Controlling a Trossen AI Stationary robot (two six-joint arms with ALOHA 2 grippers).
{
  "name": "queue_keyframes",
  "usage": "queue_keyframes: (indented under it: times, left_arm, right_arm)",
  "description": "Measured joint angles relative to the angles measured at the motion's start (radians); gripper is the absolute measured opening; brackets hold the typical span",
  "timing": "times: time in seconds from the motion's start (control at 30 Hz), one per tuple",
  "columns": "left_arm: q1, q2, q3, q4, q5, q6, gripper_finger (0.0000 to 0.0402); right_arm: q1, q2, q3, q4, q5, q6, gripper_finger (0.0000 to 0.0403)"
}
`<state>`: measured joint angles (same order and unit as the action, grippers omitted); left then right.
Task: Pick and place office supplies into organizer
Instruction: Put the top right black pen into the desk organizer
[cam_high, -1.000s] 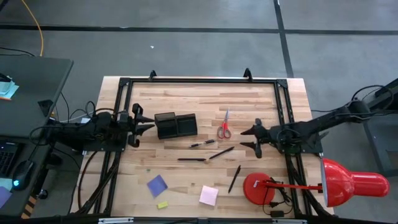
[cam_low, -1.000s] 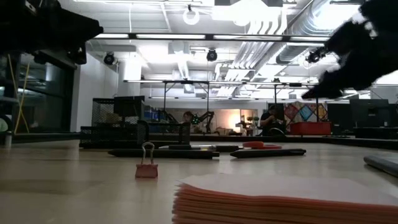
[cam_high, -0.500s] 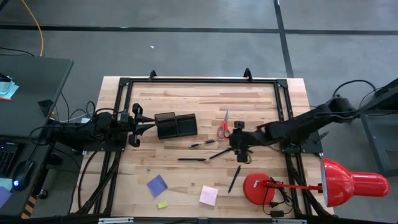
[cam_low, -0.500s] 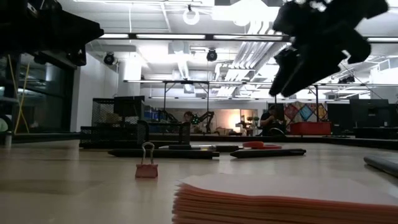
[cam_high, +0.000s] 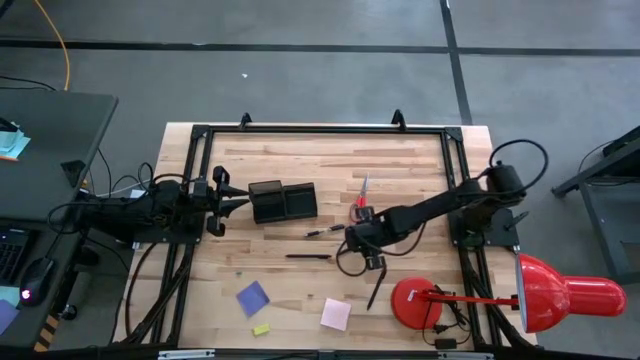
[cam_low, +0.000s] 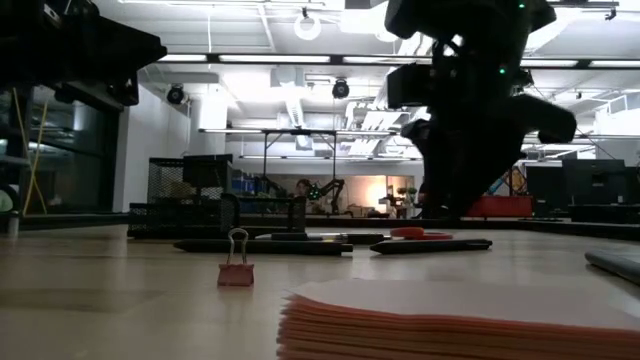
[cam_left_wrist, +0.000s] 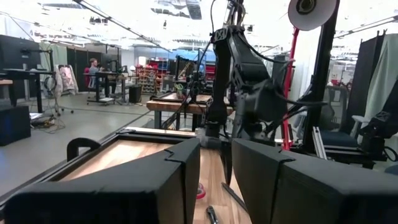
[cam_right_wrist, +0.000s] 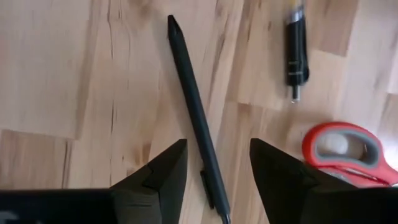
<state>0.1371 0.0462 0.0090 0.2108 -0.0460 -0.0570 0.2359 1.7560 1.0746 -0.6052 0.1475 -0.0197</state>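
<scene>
Pens (cam_high: 308, 257) number four; right gripper (cam_right_wrist: 211, 171) jaws narrowing astride one, left's narrow

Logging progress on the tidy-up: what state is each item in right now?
Right gripper: open, straddling a pen on the table.
Left gripper: idle beside the organizer.
Scissors: flat on the table.
Pink note pad: on the table.

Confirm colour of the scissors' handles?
Red handles on the metal-bladed scissors; they show best in the right wrist view.
</scene>
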Motion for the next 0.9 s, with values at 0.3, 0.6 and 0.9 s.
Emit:
queue_keyframes:
  times: [0.3, 0.6, 0.9]
  left_arm:
    - [0.0, 0.0, 0.0, 0.0, 0.0, 0.0, 0.0083]
    - [0.0, 0.0, 0.0, 0.001, 0.0, 0.0, 0.0083]
    - [0.0, 0.0, 0.0, 0.003, 0.0, 0.0, 0.0083]
  right_arm:
    - [0.0, 0.034, 0.016, -0.037, 0.0, -0.008, 0.0158]
    - [0.0, 0.034, -0.021, -0.018, 0.012, -0.007, 0.0147]
    - [-0.011, 0.034, -0.023, -0.015, 0.022, -0.006, 0.0144]
